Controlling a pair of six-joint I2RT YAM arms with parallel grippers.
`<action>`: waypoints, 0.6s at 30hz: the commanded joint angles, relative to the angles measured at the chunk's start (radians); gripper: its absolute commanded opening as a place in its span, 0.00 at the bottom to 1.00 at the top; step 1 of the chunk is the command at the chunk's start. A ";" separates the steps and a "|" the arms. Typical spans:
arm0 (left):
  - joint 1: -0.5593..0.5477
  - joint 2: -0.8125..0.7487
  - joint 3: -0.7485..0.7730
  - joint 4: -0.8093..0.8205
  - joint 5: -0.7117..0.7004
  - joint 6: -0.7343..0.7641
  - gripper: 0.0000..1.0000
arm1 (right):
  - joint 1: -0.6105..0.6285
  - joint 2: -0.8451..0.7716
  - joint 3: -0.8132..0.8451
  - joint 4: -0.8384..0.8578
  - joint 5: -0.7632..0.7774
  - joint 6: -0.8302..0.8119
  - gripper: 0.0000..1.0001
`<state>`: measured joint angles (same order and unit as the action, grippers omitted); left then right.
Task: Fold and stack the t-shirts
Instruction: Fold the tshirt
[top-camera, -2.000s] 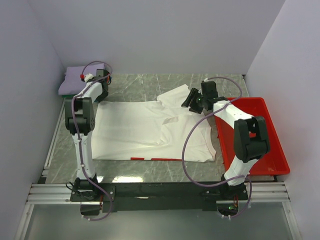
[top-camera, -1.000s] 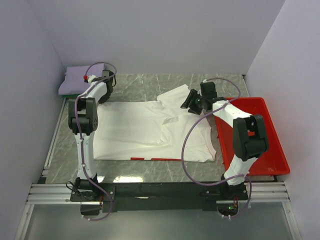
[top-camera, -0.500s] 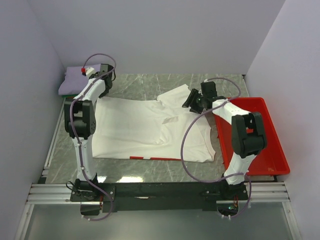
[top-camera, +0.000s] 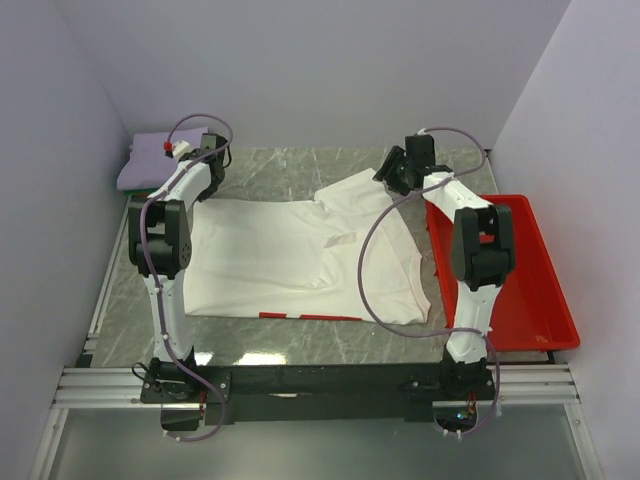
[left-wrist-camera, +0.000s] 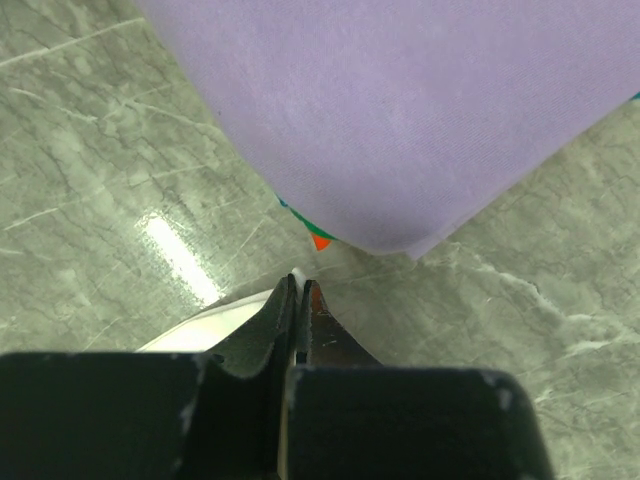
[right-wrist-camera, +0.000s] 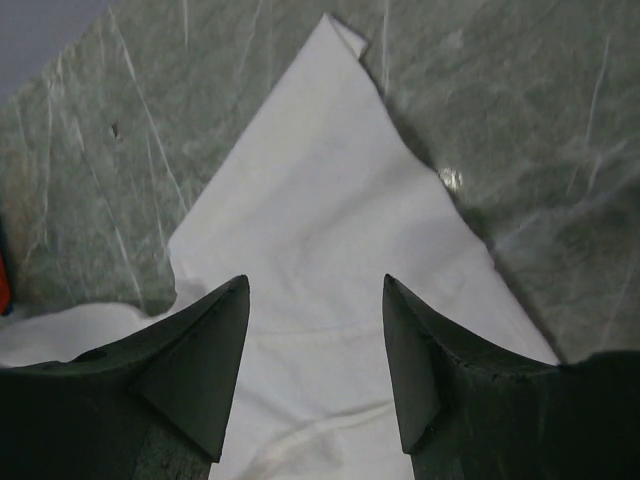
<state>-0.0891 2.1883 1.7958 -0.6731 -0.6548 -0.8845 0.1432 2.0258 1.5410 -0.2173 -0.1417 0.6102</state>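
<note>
Right jaws wide open, white cloth t-shirt (right-wrist-camera: 320, 220) sleeve beneath; left jaws closed, folded lavender cloth t-shirt (left-wrist-camera: 400, 100) just beyond tips.

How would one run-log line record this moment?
left gripper: shut, beside folded lavender t-shirt | right gripper: open, over sleeve of white cloth t-shirt | stage: white t-shirt not yet stacked

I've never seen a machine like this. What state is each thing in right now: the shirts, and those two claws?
white t-shirt: lying on the table, partly folded.
lavender t-shirt: folded, lying in the far left corner.
left claw: shut, apparently pinching an edge of the white t-shirt.
right claw: open, above the white t-shirt, holding nothing.
</note>
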 joint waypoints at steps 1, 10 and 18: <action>-0.001 -0.051 -0.016 0.032 0.010 0.009 0.01 | -0.010 0.062 0.112 -0.025 0.100 0.025 0.62; -0.001 -0.044 -0.021 0.046 0.021 0.022 0.01 | -0.008 0.218 0.304 -0.140 0.166 0.063 0.57; -0.001 -0.047 -0.046 0.066 0.030 0.022 0.01 | -0.008 0.270 0.315 -0.154 0.154 0.072 0.55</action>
<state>-0.0891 2.1883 1.7538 -0.6327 -0.6327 -0.8764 0.1394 2.2810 1.8069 -0.3599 -0.0086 0.6724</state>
